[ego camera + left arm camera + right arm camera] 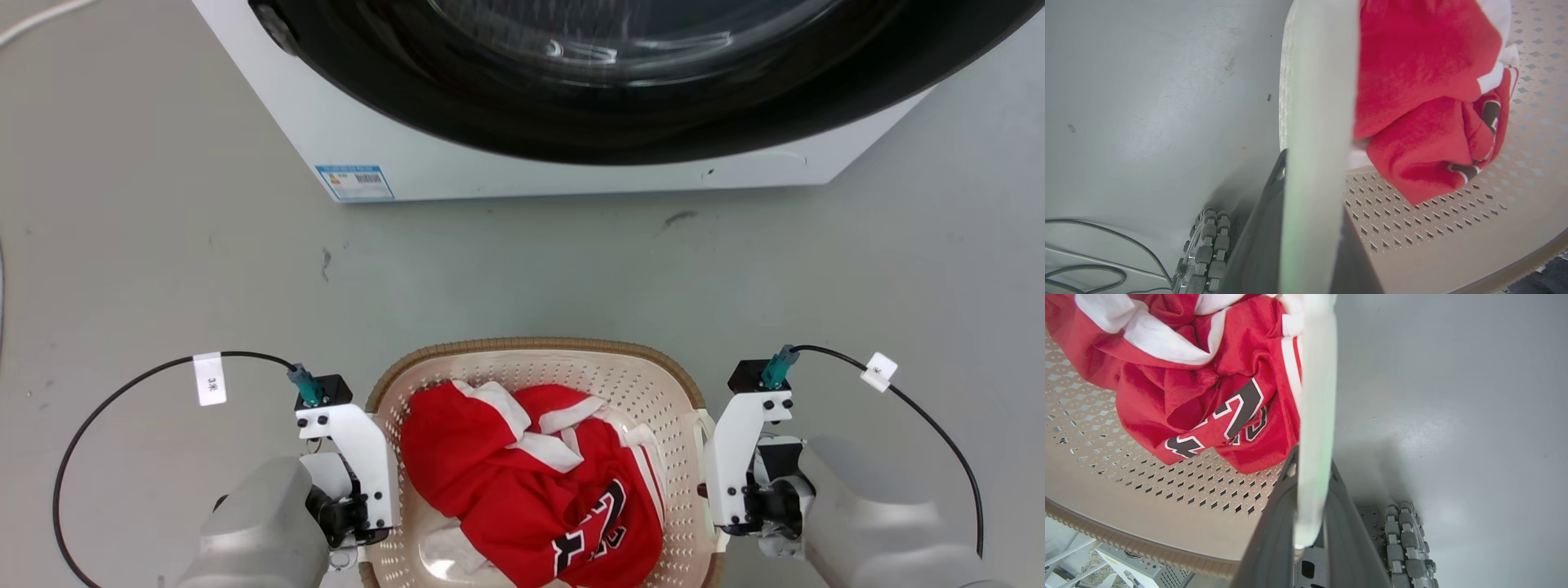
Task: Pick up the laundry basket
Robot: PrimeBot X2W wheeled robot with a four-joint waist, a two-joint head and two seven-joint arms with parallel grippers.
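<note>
While in two sets of jaws, one laundry basket (535, 349)

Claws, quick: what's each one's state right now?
Left claw: closed on the white side handle of the cream-white perforated plastic laundry basket.
Right claw: closed on its other white handle.

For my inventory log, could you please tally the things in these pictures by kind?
Washing machine: 1
Laundry basket: 1
Red jersey: 1
Grippers: 2 (left gripper, right gripper)
Total: 5
</note>
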